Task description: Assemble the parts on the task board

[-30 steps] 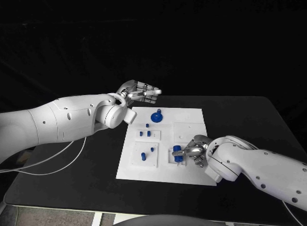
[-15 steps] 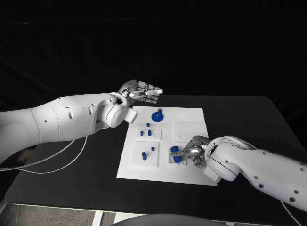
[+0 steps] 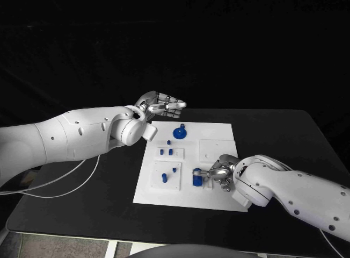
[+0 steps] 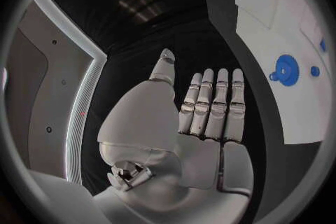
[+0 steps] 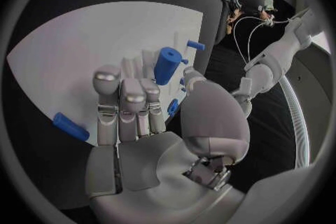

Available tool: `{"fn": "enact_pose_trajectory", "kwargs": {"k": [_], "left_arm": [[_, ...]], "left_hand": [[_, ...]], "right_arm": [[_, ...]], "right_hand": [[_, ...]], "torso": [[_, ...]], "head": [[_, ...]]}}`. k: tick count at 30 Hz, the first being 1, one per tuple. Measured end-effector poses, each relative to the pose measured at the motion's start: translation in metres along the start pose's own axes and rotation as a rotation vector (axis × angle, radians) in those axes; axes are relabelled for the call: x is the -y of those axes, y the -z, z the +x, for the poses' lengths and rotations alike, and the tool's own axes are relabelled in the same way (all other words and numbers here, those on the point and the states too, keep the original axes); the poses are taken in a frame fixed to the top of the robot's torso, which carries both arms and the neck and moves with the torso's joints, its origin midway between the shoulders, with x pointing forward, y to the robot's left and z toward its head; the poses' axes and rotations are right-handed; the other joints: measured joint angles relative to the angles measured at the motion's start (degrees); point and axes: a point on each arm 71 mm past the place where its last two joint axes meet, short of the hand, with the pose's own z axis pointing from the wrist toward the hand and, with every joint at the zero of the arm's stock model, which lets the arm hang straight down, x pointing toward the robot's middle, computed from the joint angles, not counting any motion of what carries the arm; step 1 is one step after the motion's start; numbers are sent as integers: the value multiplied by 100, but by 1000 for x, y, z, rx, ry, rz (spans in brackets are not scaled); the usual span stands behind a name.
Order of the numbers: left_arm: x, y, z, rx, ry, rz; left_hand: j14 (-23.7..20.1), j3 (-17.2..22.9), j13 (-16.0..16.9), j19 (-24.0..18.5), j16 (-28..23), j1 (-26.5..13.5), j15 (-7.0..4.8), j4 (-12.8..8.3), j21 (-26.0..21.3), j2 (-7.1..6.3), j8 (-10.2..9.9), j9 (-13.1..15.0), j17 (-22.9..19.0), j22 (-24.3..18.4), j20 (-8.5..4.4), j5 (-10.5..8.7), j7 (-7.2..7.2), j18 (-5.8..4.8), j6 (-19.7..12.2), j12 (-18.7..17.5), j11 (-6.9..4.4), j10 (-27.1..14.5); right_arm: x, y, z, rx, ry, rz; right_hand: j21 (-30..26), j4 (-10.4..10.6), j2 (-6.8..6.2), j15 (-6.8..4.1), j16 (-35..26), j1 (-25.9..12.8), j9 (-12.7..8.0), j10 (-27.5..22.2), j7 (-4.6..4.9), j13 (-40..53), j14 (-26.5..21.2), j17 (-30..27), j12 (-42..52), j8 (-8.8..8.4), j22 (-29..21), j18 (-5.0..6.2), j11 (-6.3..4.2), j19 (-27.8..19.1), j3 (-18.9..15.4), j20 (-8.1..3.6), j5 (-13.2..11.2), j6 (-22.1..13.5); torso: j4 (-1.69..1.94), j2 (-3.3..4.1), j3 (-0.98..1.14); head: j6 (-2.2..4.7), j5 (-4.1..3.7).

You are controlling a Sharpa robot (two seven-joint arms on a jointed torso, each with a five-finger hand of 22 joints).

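- Counter (image 3: 82, 204), black, carries everything; the white task board (image 3: 213, 200) lies flat in its middle and serves as the landmark for the rest.
- Left arm (image 3: 59, 137) reaches in beside the board's far left corner.
- Right arm (image 3: 299, 196) comes in over the board's near right corner.
- Left robot hand (image 3: 161, 105) hovers just past the board's far left corner, off the plate. In the left wrist view its fingers (image 4: 210, 103) are stretched out side by side and nothing is in them (image 4: 178, 123).
- Right robot hand (image 3: 220, 173) sits over the board's near right part, fingers (image 5: 126, 103) bent down toward the white surface. A blue cylinder part (image 5: 166, 65) stands just at its fingertips (image 3: 197, 178); I cannot tell for certain whether the hand (image 5: 154, 129) grips it or only touches it.
- Round blue part with a knob (image 3: 180, 131) lies on the board's far half, near the left robot hand; the left wrist view shows it too (image 4: 285, 70).
- Small blue pegs (image 3: 169, 151) sit in the board's left middle area.
- More small blue pieces (image 3: 168, 176) rest in the board's near left square.
- Short blue bar (image 5: 70, 126) lies on the board close beside the right robot hand's outer finger.
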Motion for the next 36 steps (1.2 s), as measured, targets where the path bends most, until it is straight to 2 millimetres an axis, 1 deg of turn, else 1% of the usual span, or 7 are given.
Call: {"fn": "enact_pose_trajectory", "kwargs": {"k": [4, 10, 16, 20, 26, 32, 36], "left_arm": [[0, 0, 0, 0, 0, -1], [0, 0, -1, 0, 0, -2], [-1, 1, -2, 1, 0, -4], [-1, 1, -2, 2, 0, -5], [-1, 2, -3, 2, 0, -6], [-1, 2, -3, 1, 1, -7], [-1, 2, -3, 0, 1, -8]], "left_hand": [[0, 3, 0, 0, 0, 0, 0, 30, 0, 0, 0, 0, 0, 0, 0, 0, 0, 0, 0, 0, 0, 0], [0, 3, 0, 0, 0, 0, 0, 30, 0, 0, 0, 0, 0, 0, 0, 0, 0, 0, 0, 0, 0, 0], [0, 3, 0, 0, 0, 1, -1, 30, 0, 0, 0, 0, 0, 0, 0, 0, 0, 0, 0, 0, 0, 0], [2, 3, 0, 0, 0, 1, -2, 30, 0, 0, 0, 0, 0, 0, 0, 0, 0, 0, 0, 0, 0, 0], [2, 3, 0, 0, 0, 1, -2, 30, 0, 0, 0, 0, 1, 0, 0, 0, 0, 1, 0, 0, 0, 0], [2, 3, 0, 0, 0, 1, -3, 30, 0, 0, 0, 0, 1, 0, 0, 0, 0, 0, 0, 0, 0, 0], [3, 3, 0, 0, 0, 1, -3, 30, 0, 0, 0, 0, 1, 0, 0, 0, 0, 0, 0, 0, 0, 0]], "right_arm": [[0, 0, 0, -1, 4, -2], [0, 3, 1, -3, 11, -12], [4, 8, 2, -8, 17, -28], [8, 12, 2, -8, 21, -40], [13, 18, -1, 2, 30, -56], [12, 19, -1, 4, 42, -65], [12, 18, -1, 12, 52, -65]], "right_hand": [[-8, -82, 425, 0, -23, 195, 0, -20, 4, -43, 0, 11, 0, -18, 0, 0, 20, 0, -1055, 0, 367, -10], [-31, -121, 485, 0, -23, 256, -124, -21, 70, -64, 0, 13, 0, -48, 0, 0, 21, 0, -1160, 0, 446, -121], [39, -794, 731, 0, -23, 322, -169, 2, 82, -73, 0, 52, 84, -53, 0, 0, -2, 0, -1020, 0, 509, 1], [100, -945, 662, 0, -23, 391, -150, 13, 46, -34, 0, 77, 132, -47, 0, 0, -13, 0, -947, 0, 513, 55], [146, -798, 450, 0, 1, 604, -149, 32, 48, -6, 0, 115, 151, -57, 0, 0, -32, 0, -1059, 0, 549, 112], [146, -749, 464, 0, 1, 644, -136, 32, 31, -6, 0, 125, 150, -53, 0, 0, -32, 0, -1065, 0, 553, 131], [181, -961, 570, 0, 1, 668, -129, 53, 16, -6, 0, 132, 150, -52, 0, 0, -53, 0, -611, 0, 437, 233]], "torso": [[-2, 1, 2], [-3, 4, 8], [-3, 7, 12], [-4, 7, 12], [-7, 6, 11], [-5, 5, 9], [-3, 4, 1]], "head": [[0, -2], [0, -6], [2, -13], [5, -21], [3, -27], [-4, -40], [-9, -50]]}}
